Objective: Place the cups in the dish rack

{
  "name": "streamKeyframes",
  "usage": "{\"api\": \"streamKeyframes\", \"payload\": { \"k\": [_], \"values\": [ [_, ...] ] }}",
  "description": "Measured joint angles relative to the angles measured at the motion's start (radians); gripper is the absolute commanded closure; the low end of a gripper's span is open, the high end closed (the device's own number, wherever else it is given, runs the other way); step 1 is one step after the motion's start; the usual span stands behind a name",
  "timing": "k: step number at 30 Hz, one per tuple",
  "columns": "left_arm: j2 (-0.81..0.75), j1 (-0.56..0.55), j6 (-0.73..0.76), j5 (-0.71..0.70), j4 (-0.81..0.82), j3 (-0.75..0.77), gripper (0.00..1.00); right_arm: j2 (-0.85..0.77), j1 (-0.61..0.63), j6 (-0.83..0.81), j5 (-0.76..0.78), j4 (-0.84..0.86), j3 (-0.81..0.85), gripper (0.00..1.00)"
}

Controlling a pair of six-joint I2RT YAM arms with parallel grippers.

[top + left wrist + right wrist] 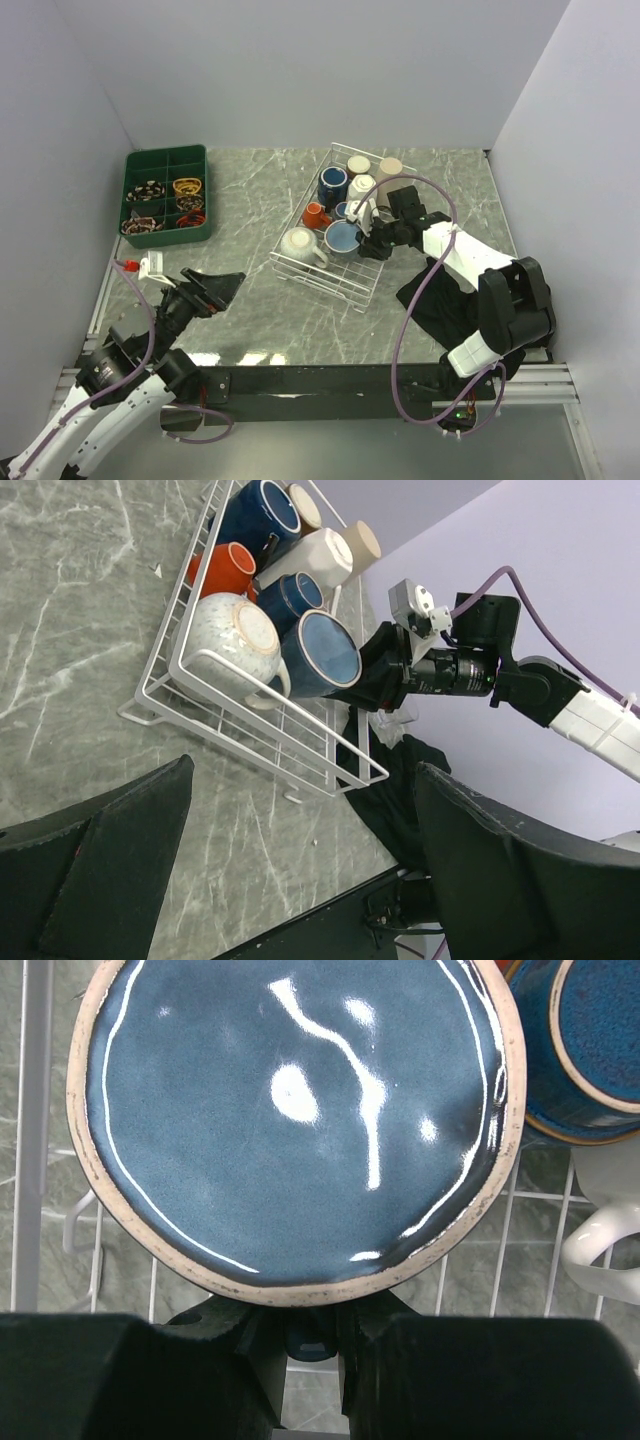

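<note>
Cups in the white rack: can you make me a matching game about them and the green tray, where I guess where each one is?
Things:
1. orange cup
2. white speckled mug
3. big blue cup
4. green tray

Places:
A. pinched by the right gripper
B. far left, outside the dish rack
C. the rack's near left corner
D. between the white speckled mug and a dark blue mug

Pairs: 1-D, 2-C, 3-A, 4-B

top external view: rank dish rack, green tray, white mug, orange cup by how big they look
white wire dish rack
dark green compartment tray
white mug
orange cup, clearly smaller
</note>
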Motion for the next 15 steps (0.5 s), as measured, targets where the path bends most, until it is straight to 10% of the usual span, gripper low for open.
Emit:
{"api": "streamKeyframes", "payload": {
  "k": [15],
  "values": [
    [0.0, 0.0, 0.0, 0.007, 0.013, -0.002, 0.04, 0.004, 0.004, 0.029, 0.02, 0.04, 0.0, 0.45]
  ]
}}
